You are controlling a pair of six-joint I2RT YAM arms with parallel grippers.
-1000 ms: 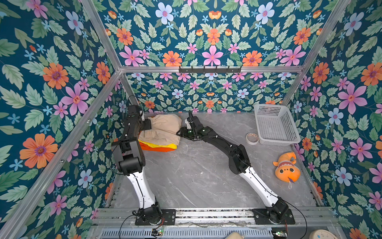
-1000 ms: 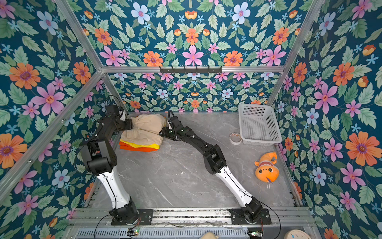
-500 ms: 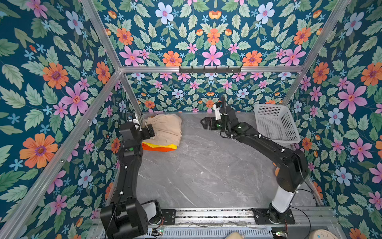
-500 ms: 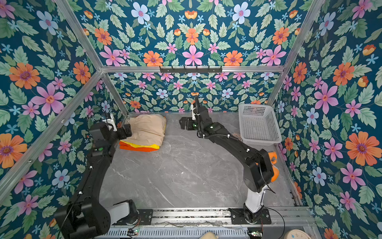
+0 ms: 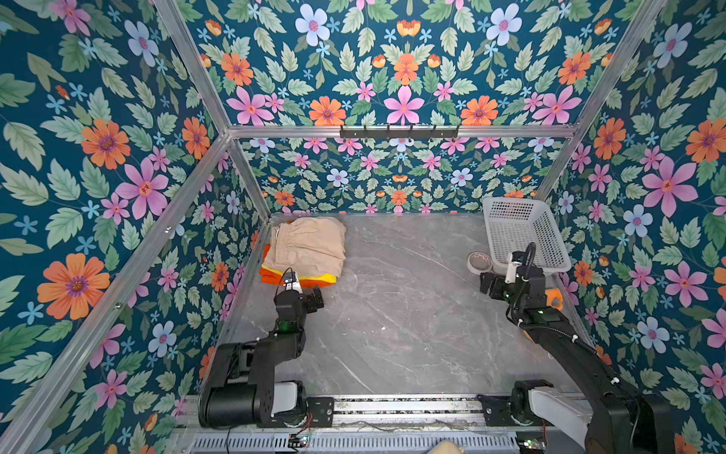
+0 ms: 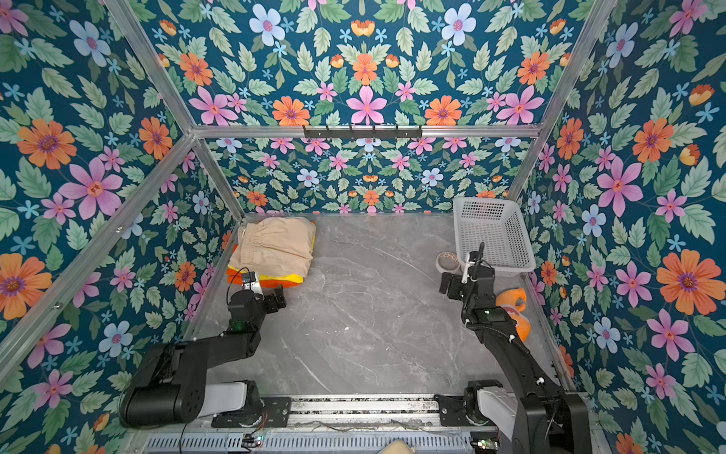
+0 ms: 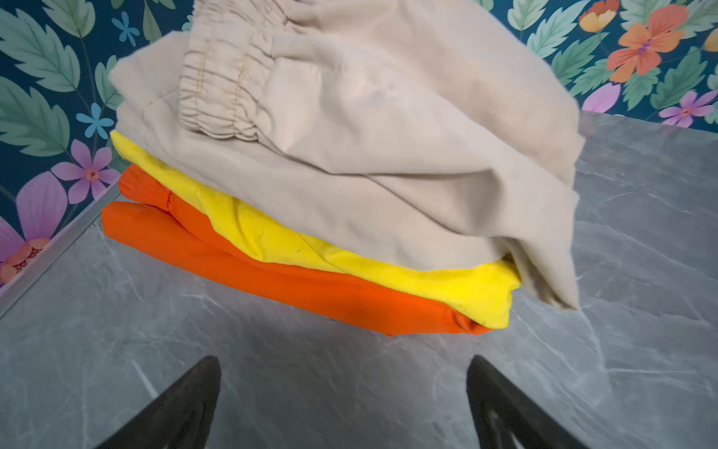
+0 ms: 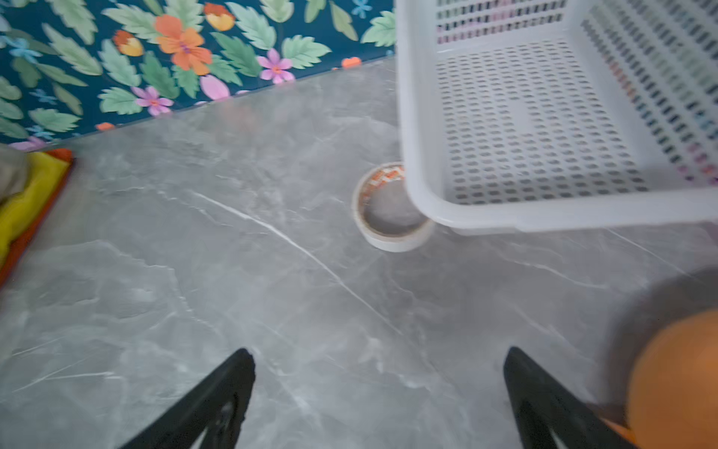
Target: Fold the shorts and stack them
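The shorts lie folded in one stack at the table's back left corner. The beige pair (image 5: 308,245) (image 6: 275,245) (image 7: 388,155) is on top, the yellow pair (image 5: 324,278) (image 7: 349,260) under it and the orange pair (image 5: 269,273) (image 7: 272,272) at the bottom. My left gripper (image 5: 312,298) (image 6: 275,302) (image 7: 344,361) stands open just in front of the stack, apart from it, with nothing between its fingers. Over bare table at the right, my right gripper (image 5: 489,283) (image 6: 450,285) (image 8: 379,353) is open and empty, in front of the basket.
A white perforated basket (image 5: 510,212) (image 8: 505,217) sits at the back right, with a tape roll (image 5: 476,261) (image 8: 388,233) against its front left corner. An orange plush fish (image 6: 510,300) (image 8: 680,381) lies by the right wall, partly behind my right arm.
Both grippers have drawn back from the stack toward the front and opened. The right one swung across to the basket side. The stack stays put.
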